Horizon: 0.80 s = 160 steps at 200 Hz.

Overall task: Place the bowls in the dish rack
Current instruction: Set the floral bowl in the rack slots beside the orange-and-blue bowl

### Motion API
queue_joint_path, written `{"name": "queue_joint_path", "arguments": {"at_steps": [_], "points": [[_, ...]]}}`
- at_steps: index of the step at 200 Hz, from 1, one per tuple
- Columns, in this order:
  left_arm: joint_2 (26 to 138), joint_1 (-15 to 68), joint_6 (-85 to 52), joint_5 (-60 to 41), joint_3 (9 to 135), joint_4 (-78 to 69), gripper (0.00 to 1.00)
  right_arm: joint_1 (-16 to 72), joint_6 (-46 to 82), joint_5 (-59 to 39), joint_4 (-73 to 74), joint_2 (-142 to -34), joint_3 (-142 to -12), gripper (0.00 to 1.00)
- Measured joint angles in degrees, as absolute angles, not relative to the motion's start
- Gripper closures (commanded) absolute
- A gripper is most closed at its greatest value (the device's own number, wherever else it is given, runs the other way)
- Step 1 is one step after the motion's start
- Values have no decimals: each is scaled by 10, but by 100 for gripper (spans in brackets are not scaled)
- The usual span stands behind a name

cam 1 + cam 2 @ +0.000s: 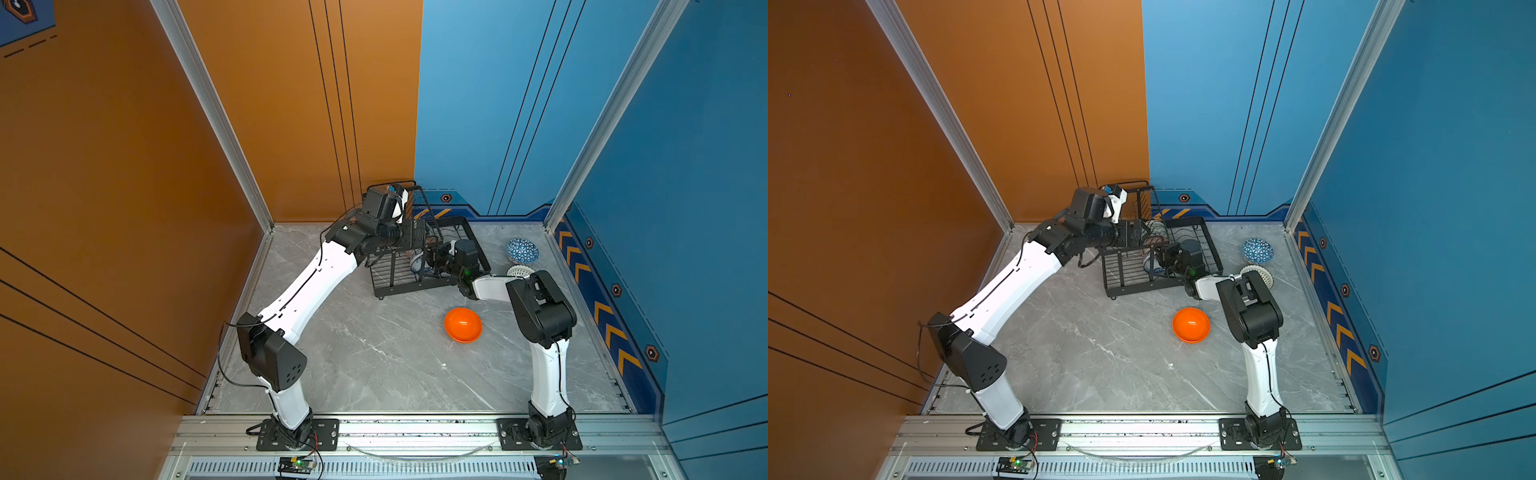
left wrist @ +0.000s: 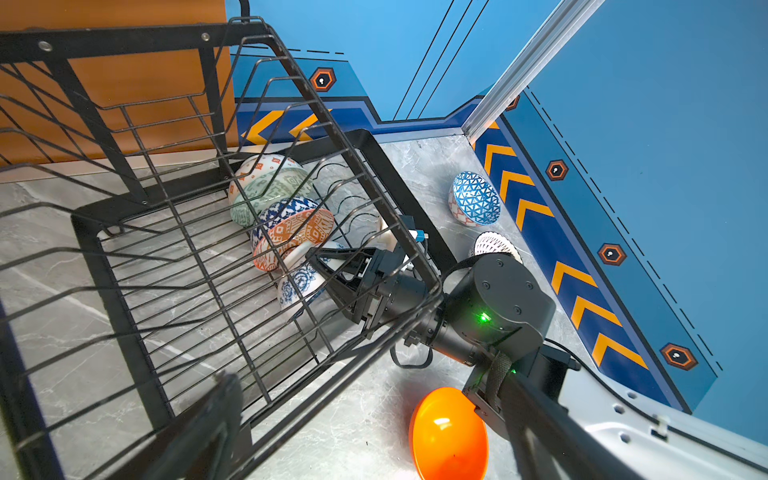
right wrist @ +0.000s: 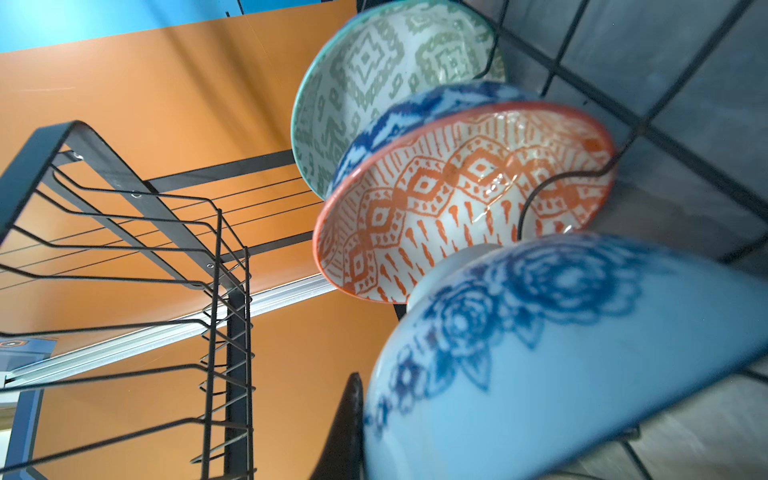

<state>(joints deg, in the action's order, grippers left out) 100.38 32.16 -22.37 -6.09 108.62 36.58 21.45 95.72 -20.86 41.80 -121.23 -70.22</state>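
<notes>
The black wire dish rack (image 1: 415, 286) (image 1: 1142, 286) (image 2: 374, 153) stands at the back of the table. Its tray holds a row of bowls on edge: pale green (image 2: 270, 187) (image 3: 374, 75), blue-white (image 2: 286, 208) and orange-white diamond (image 2: 299, 235) (image 3: 457, 199). My right gripper (image 2: 328, 266) reaches into the tray, shut on the rim of the blue-white floral bowl (image 2: 301, 282) (image 3: 561, 353); one finger (image 3: 347, 419) presses against its outside. My left gripper (image 1: 415, 237) (image 2: 374, 436) hovers open over the rack's left end, holding nothing.
On the table lie a plain orange bowl (image 1: 463, 325) (image 1: 1191, 325) (image 2: 449, 432), a blue-white triangle bowl (image 1: 522, 250) (image 1: 1258, 251) (image 2: 476, 203) and a white-black lattice bowl (image 1: 519, 271) (image 2: 492, 245) beside the right arm's elbow. Walls close the back and sides.
</notes>
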Motion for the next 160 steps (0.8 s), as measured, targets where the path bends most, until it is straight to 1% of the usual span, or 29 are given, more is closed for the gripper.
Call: {"name": "queue_joint_path", "arguments": {"at_steps": [47,86,160], "points": [[1004,322,-224,-61,1085,366,2,213,963,-207,389,-1211,-712,82],[1004,323,-224,-60,1084,367,2,213,963,-210,359,-1211,-726,80],[1004,327,-224,-40,1084,367,2,198,955,-231,322,-1211,-737,70]]}}
